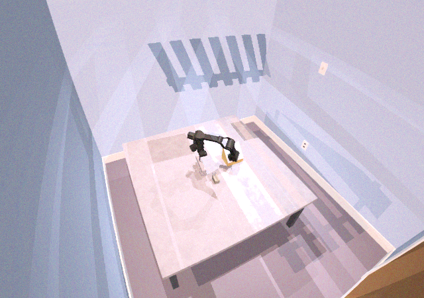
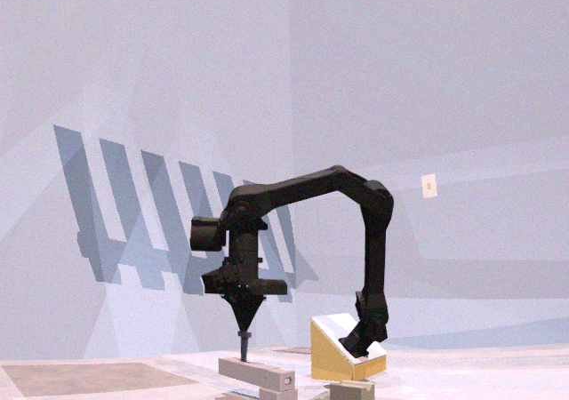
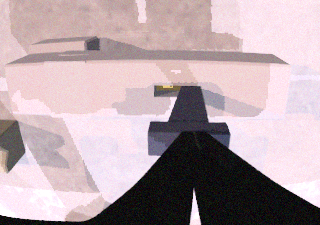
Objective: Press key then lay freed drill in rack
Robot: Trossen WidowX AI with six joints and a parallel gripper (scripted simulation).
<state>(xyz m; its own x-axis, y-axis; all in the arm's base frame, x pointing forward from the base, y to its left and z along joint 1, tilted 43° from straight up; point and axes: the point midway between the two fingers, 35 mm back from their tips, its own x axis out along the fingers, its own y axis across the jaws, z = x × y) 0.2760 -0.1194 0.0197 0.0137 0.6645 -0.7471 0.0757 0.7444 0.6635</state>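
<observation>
Directly above the dark key (image 2: 244,346) (image 3: 189,107), the tool (image 1: 199,158) (image 2: 244,330) (image 3: 192,143) is held closed and pointed down, its fingertips at the key's crosspiece. The key is stood upright in a pale, long block (image 1: 202,167) (image 2: 254,373) (image 3: 100,87) on the counter (image 1: 191,226) (image 2: 110,380).

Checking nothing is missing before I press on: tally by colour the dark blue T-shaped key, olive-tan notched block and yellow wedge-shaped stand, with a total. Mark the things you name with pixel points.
Dark blue T-shaped key (image 1: 199,158) (image 2: 244,348) (image 3: 188,105): 1
Olive-tan notched block (image 1: 215,179) (image 2: 349,392) (image 3: 12,144): 1
Yellow wedge-shaped stand (image 1: 224,157) (image 2: 330,356): 1
Total: 3
</observation>
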